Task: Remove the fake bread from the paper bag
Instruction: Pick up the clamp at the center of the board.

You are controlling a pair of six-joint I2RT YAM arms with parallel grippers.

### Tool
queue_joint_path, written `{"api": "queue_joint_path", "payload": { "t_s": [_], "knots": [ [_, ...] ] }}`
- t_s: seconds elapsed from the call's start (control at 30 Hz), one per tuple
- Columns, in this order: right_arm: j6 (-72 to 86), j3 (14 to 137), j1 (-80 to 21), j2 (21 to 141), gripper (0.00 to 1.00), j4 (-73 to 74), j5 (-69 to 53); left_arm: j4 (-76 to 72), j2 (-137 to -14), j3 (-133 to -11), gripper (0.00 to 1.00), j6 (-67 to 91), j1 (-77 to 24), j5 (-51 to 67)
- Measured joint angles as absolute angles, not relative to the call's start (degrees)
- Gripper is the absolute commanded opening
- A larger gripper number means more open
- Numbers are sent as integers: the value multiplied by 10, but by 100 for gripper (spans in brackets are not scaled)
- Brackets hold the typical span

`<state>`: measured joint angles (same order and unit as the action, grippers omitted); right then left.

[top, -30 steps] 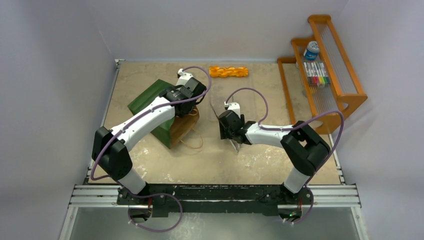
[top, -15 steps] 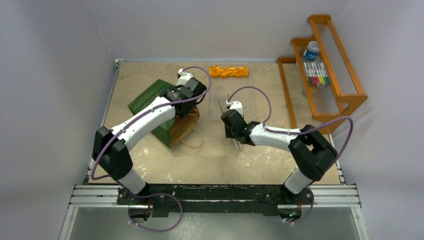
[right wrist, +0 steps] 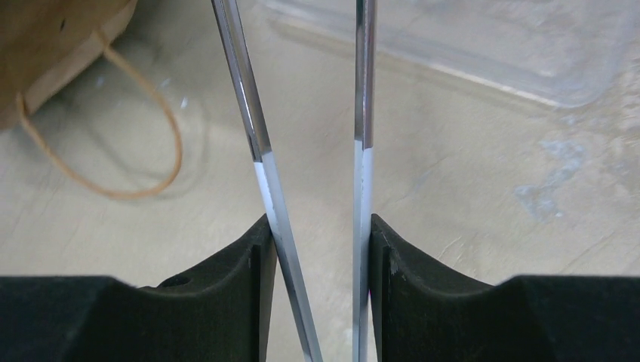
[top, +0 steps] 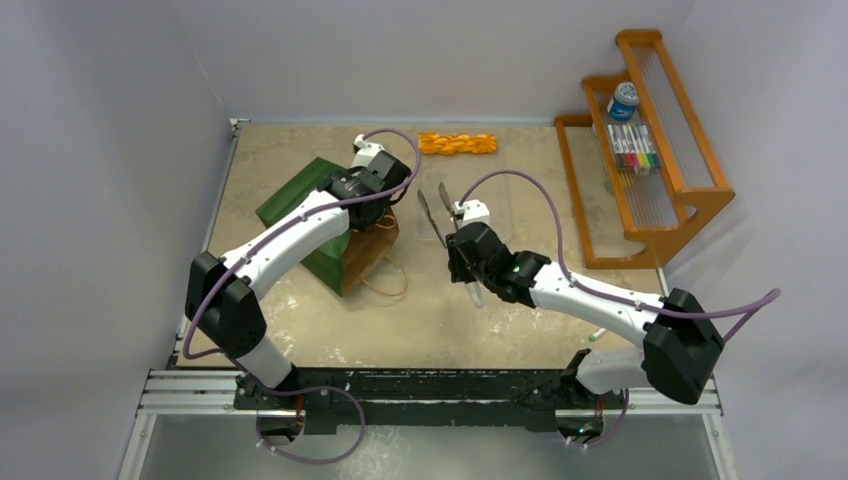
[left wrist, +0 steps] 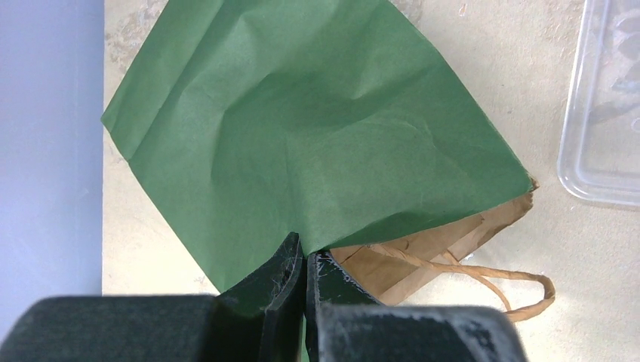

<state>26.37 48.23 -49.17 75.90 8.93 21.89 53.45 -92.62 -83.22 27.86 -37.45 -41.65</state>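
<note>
The dark green paper bag (top: pixel 300 195) lies on its side at the left, its brown mouth facing right. In the left wrist view (left wrist: pixel 317 128) its kraft inside (left wrist: pixel 430 249) and a cord handle (left wrist: pixel 498 275) show. My left gripper (left wrist: pixel 305 260) is shut on the bag's upper green edge at the mouth; it also shows in the top view (top: pixel 380 215). My right gripper (right wrist: pixel 317 241) is shut on long metal tongs (right wrist: pixel 260 136), whose tips point to the back and a little left, over the clear tray. One orange braided bread piece (top: pixel 457 143) lies at the table's back edge. No bread shows inside the bag.
A clear plastic tray (left wrist: pixel 604 113) lies just right of the bag mouth and shows ahead of the tongs in the right wrist view (right wrist: pixel 490 53). A wooden rack (top: pixel 650 150) with markers and a jar stands at the right. Grey walls enclose the table.
The right arm has swung its elbow out to the right, and the tongs have tilted and moved a little back and left towards the bag. The left gripper has stayed on the bag.
</note>
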Motion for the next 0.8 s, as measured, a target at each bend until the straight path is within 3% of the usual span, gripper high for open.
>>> {"api": "queue_joint_path", "payload": {
  "t_s": [0.57, 0.8],
  "knots": [
    [324, 467, -668, 722, 45, 175, 193, 546, -951, -887, 0, 279, -368, -406],
    [336, 473, -695, 752, 46, 175, 185, 552, -952, -892, 0, 279, -368, -402]
  ]
}}
